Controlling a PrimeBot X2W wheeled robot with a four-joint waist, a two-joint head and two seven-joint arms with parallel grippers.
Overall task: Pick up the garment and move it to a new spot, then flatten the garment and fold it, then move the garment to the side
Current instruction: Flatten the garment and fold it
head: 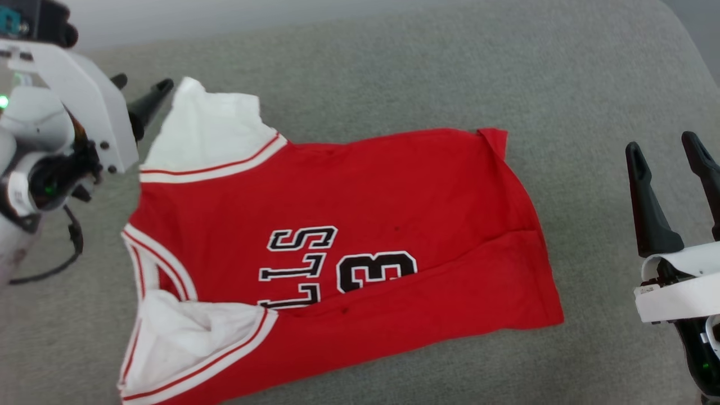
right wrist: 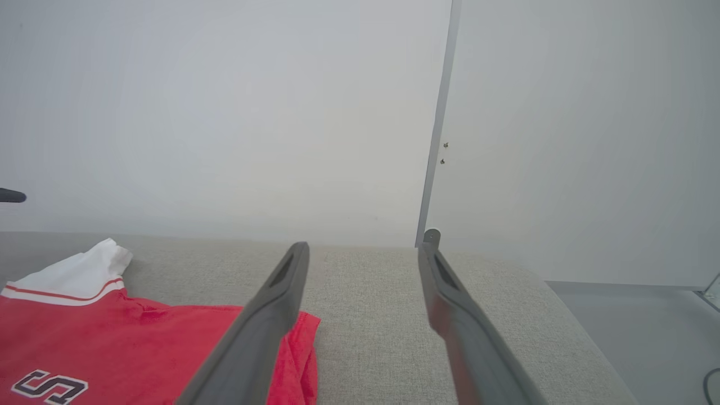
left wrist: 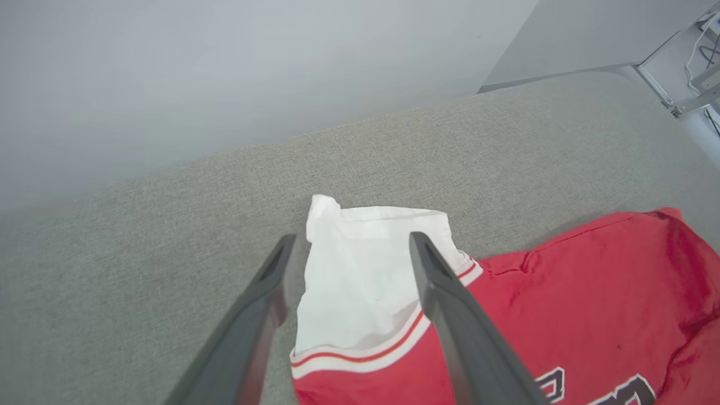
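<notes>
1. Red jersey, white sleeves, striped trim, black "3" and letters on the chest.
2. Lying mostly flat, neck to the left, hem right.
3. Near edge is flopped over, hiding some lettering.

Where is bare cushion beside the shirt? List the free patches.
Free: the wide strip of cushion beyond the shirt, and the patch between its hem and the right end effector. Crowded: the left, where the left end effector sits by the white sleeve.
</notes>
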